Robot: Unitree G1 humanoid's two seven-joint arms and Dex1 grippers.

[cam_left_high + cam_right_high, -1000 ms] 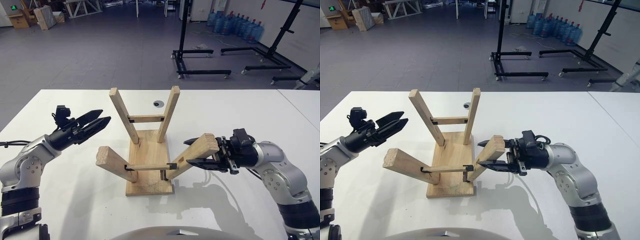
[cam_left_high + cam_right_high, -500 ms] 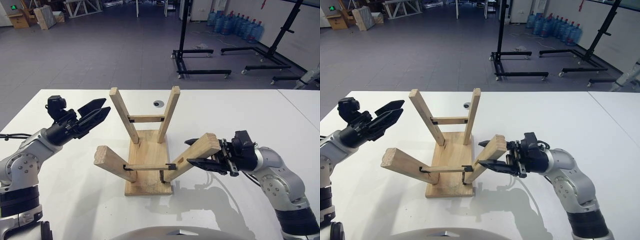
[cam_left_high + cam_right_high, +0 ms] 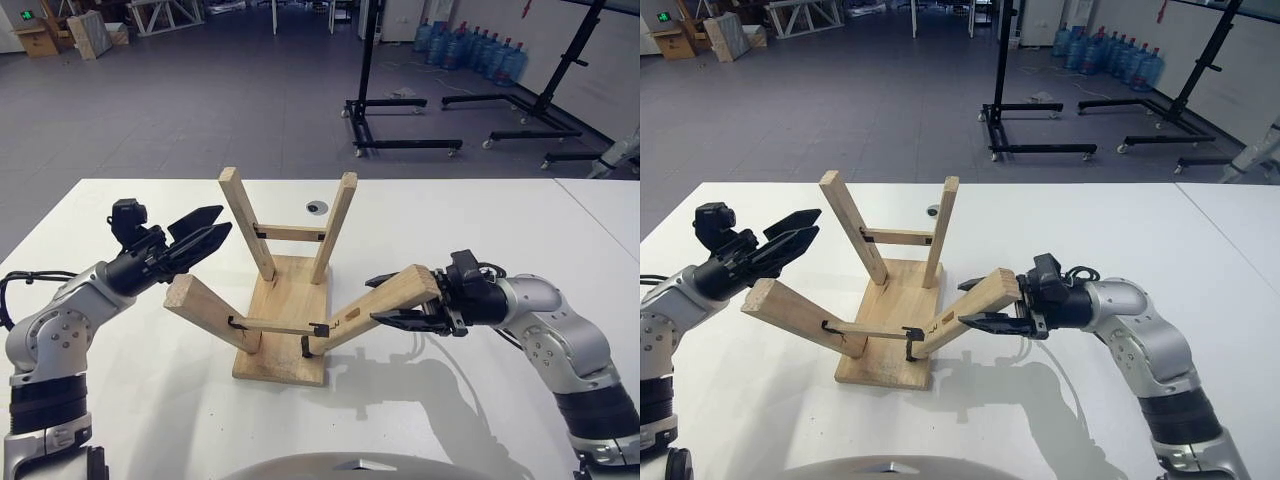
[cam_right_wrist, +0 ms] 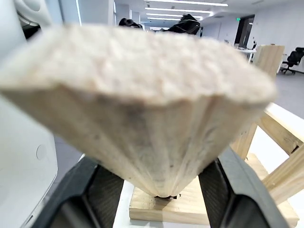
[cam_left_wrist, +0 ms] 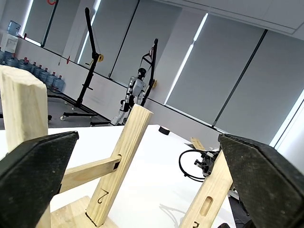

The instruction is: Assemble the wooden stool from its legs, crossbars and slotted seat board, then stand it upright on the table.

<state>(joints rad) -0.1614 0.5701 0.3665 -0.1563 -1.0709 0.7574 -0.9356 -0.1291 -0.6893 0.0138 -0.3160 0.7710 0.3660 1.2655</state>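
The wooden stool lies upside down, its seat board (image 3: pixel 280 358) flat on the white table (image 3: pixel 480 230). Two far legs (image 3: pixel 247 222) (image 3: pixel 334 225) stand up from it, joined by a crossbar (image 3: pixel 290 233). Two near legs splay outward, joined by a lower crossbar (image 3: pixel 275 326). My right gripper (image 3: pixel 372 300) is shut on the free end of the near right leg (image 3: pixel 395 292), which fills the gap between its fingers in the right wrist view (image 4: pixel 142 104). My left gripper (image 3: pixel 212 225) is open and holds nothing. It hovers just above the end of the near left leg (image 3: pixel 200 305), beside the far left leg.
A small round hole (image 3: pixel 317 207) is in the table behind the stool. Black wheeled stands (image 3: pixel 400 120) and water bottles are on the floor beyond the far table edge. Bare table lies on both sides of the stool.
The stool has slid and turned to my left, carried by the right gripper on its leg. The left gripper has risen a little beside the far left leg, still open.
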